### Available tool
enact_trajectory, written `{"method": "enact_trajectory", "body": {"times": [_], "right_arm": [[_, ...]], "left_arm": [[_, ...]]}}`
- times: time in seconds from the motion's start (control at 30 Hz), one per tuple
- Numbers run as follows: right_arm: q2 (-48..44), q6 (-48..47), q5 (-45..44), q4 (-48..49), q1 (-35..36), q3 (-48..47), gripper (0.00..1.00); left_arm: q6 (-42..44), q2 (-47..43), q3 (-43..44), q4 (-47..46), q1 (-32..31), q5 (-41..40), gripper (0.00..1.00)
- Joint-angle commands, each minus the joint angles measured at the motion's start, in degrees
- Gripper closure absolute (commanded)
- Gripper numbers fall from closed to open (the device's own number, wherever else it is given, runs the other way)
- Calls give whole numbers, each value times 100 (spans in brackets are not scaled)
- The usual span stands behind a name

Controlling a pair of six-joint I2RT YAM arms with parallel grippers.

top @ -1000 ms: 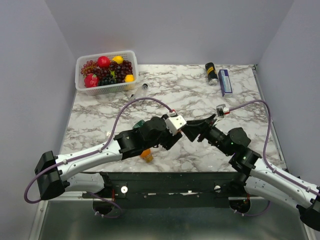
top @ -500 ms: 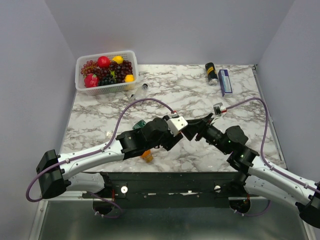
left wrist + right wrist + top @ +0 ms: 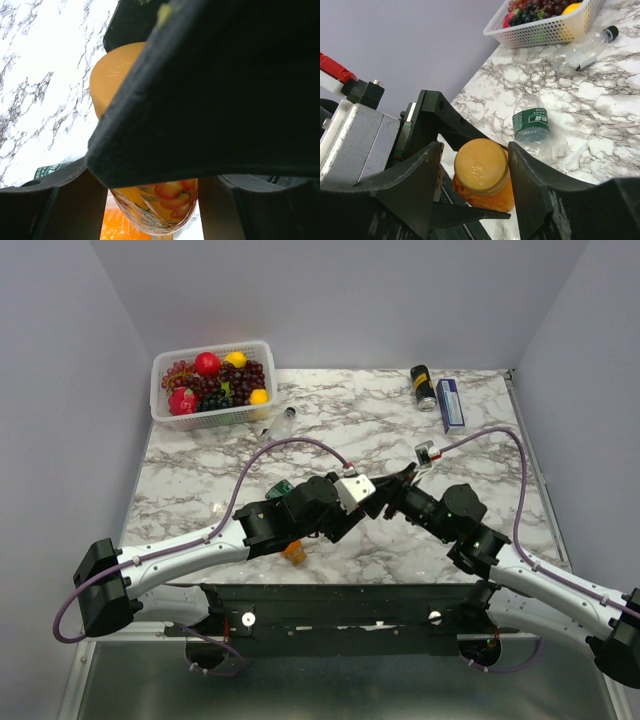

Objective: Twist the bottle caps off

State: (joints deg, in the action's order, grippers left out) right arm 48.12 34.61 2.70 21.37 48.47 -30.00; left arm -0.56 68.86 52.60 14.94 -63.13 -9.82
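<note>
My left gripper point(image 3: 371, 499) point(image 3: 152, 202) is shut on an orange juice bottle point(image 3: 160, 207) point(image 3: 492, 199) and holds it above the table. Its orange cap point(image 3: 481, 166) point(image 3: 112, 75) sits between the open fingers of my right gripper point(image 3: 388, 493) point(image 3: 476, 155). The right finger touches the cap and the left finger stands a little off it. A second orange juice bottle point(image 3: 293, 550) lies under the left arm. A clear bottle with a green label point(image 3: 532, 127) point(image 3: 279, 487) lies beside the arm. Another clear bottle point(image 3: 283, 422) point(image 3: 577, 52) with a dark cap point(image 3: 612, 32) lies near the basket.
A white basket point(image 3: 160, 405) of fruit stands at the back left. A black can point(image 3: 423, 387) and a blue box point(image 3: 450, 404) lie at the back right. The two arms meet over the table's front middle.
My right gripper has moved left and forward onto the held bottle's cap. The left gripper has stayed almost still with the bottle.
</note>
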Motion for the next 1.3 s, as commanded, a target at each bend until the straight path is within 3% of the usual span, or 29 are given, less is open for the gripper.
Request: {"method": "enact_trajectory", "body": {"times": [0.0, 0.43, 0.5, 0.53, 0.63, 0.73, 1.13, 1.27], "right_arm": [[180, -77, 521, 210, 93, -287, 36], [418, -218, 609, 254, 101, -349, 36], [383, -253, 662, 254, 101, -349, 39], [365, -244, 670, 263, 110, -323, 48], [339, -367, 828, 289, 101, -305, 60], [286, -604, 1162, 263, 101, -314, 64], [-215, -1132, 1988, 8, -22, -147, 68], [-364, -1150, 2112, 8, -30, -112, 68]], "left_arm": [[21, 49, 58, -61, -50, -134, 58], [21, -74, 40, -88, -67, 304, 58], [179, -171, 22, -140, -59, 515, 58], [196, -189, 5, -149, -59, 638, 57], [258, -250, 22, -149, 2, 1209, 57], [319, -224, 119, -35, 143, 1921, 57], [478, -514, 356, 193, 996, 5425, 57], [478, -312, 470, 325, 1128, 6027, 57]]}}
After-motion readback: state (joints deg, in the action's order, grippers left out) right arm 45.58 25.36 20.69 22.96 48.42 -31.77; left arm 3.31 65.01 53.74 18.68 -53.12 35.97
